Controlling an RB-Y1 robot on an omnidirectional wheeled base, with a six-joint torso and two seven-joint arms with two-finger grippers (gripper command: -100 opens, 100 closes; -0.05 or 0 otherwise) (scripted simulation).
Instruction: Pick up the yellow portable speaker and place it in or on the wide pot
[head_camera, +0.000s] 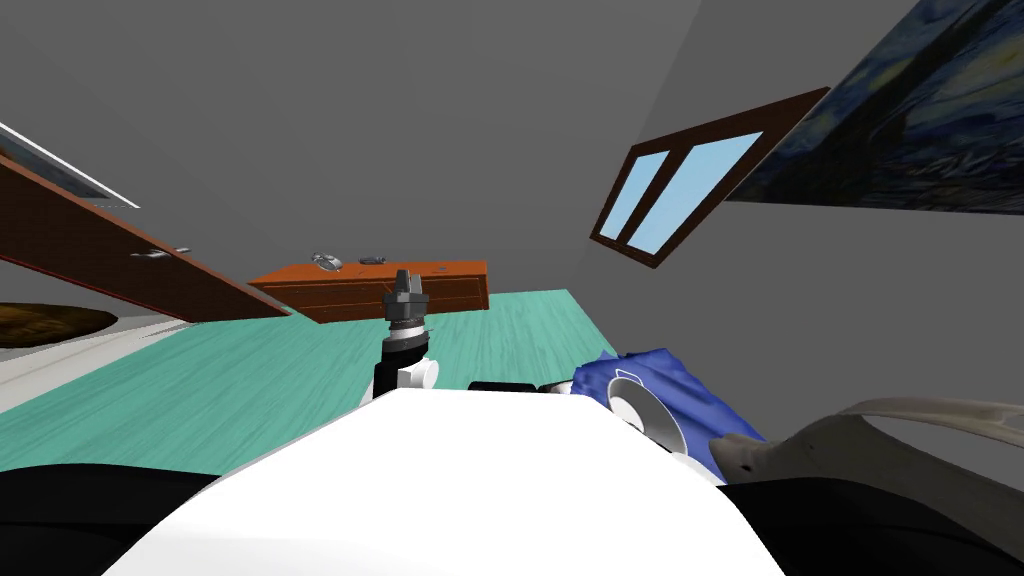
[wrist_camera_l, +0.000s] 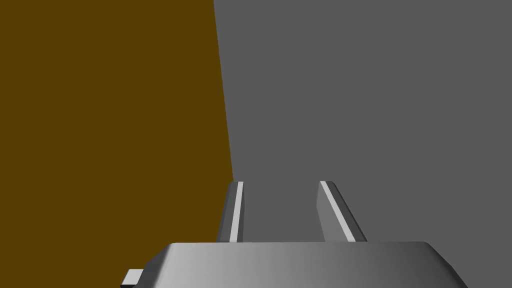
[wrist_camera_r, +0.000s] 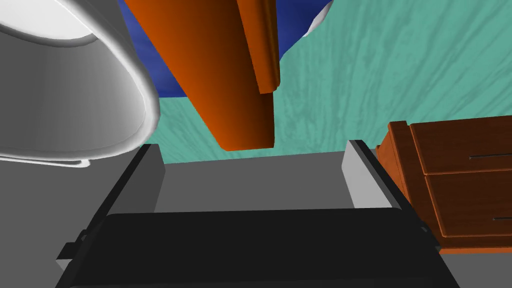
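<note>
**Hunting for the speaker: nothing picked yet**

Status, my read: zero steps done. Neither gripper carries anything.

- The wide pot sits on a blue cloth, low at my right and close to the chest. It's drawn plain white. What I can see of its inside holds nothing yellow.
- I can't place the speaker from these views. Two small grey items lie on top of the wooden dresser across the teal floor. They're too small to identify, and neither reads as yellow.
- Everything is left to do: find the speaker, get to it, grasp it, carry it back and set it in or on the pot. The target end is the easy part, since the pot is already beside the right arm.

Fingers:
- The right gripper has its fingers spread wide, with nothing between them and touching nothing. The pot's rim is just beside one finger but apart from it. An orange-brown wooden piece hangs ahead of the gap, also clear of both fingers.
- The left gripper stands upright above the chest tip, in line with the dresser. Its wrist view shows the fingers parted, narrower than the right's, with nothing between them.
</note>
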